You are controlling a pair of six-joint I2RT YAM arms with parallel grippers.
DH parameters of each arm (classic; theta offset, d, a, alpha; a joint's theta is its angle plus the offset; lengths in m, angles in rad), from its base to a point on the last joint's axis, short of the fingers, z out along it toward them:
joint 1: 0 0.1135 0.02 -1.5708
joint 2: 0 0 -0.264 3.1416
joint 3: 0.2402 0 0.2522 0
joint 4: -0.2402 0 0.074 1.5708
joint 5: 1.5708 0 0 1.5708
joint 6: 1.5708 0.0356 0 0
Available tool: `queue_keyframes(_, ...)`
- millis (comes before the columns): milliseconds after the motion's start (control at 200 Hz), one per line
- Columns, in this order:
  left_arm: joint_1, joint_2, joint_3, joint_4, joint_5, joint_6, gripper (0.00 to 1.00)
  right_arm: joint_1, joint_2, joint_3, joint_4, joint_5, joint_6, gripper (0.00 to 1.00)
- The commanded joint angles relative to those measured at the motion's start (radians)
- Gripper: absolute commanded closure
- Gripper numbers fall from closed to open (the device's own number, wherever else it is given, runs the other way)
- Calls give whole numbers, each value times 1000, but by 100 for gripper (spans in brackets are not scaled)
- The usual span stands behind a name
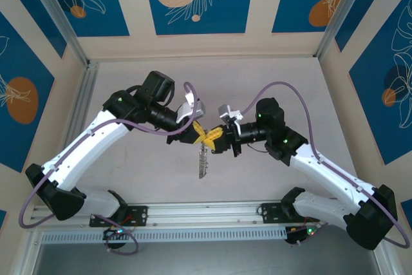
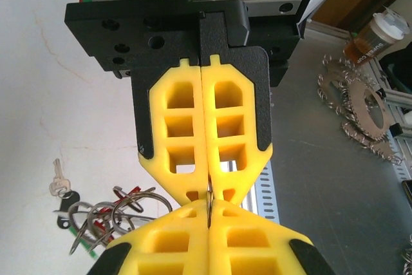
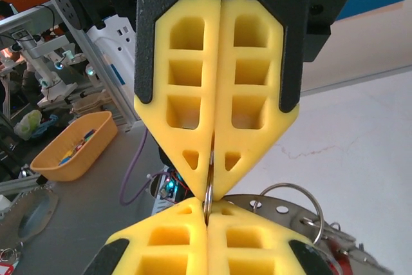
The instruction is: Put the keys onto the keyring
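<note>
The left gripper (image 2: 208, 223) and right gripper (image 3: 207, 214) meet tip to tip, both clamped on 1 thin, silvery-fringed keyring (image 1: 203, 159) trailing toward 6 o'clock. The 2 tiny keys (image 2: 62, 188), 1 silver and 1 black-headed, show at 8 o'clock in the left wrist view.

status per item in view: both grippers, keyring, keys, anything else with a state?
left gripper: shut, pinching the keyring's thin loop.
right gripper: shut on the same loop, tip to tip with the left.
keyring: clamped between both grippers; silvery fringe trails toward the bases.
keys: ungripped, beside a cluster of rings; threaded or not, cannot tell.
cup: upright, lid on.
yellow bin: upright, small items inside.
</note>
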Motion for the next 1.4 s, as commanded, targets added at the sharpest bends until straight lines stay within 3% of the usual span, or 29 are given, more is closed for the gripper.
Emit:
queue_keyframes(0,-11,3,9,-7,15,14,100,-1,-48,-13,101,-9,-20,100)
queue_keyframes(70,-10,-4,-1,22,14,-3,100,-1,-58,-22,117,-10,-16,100)
queue_keyframes(150,-8,-17,-19,60,25,-26,81,-8,-63,-27,136,-5,-7,100)
queue_keyframes(280,-3,-51,-67,163,65,-95,67,-25,-73,-59,236,8,53,100)
queue_keyframes(500,9,-116,-200,432,105,-257,59,-53,-85,-133,470,28,202,100)
queue_keyframes(565,9,-121,-230,505,113,-302,60,-54,-84,-148,512,41,226,100)
queue_keyframes(925,11,-143,-325,742,107,-432,100,-56,-80,-238,761,119,357,100)
queue_keyframes(1015,12,-143,-327,769,105,-441,100,-53,-68,-238,794,126,375,100)
queue_keyframes(1135,15,-147,-302,703,59,-386,100,-31,-82,-205,658,128,312,100)
queue_keyframes(1280,15,-132,-223,498,19,-247,100,-14,-151,-107,268,143,112,71)
queue_keyframes(1396,15,-98,-139,313,-18,-125,100,-24,-179,-37,18,151,-19,62)
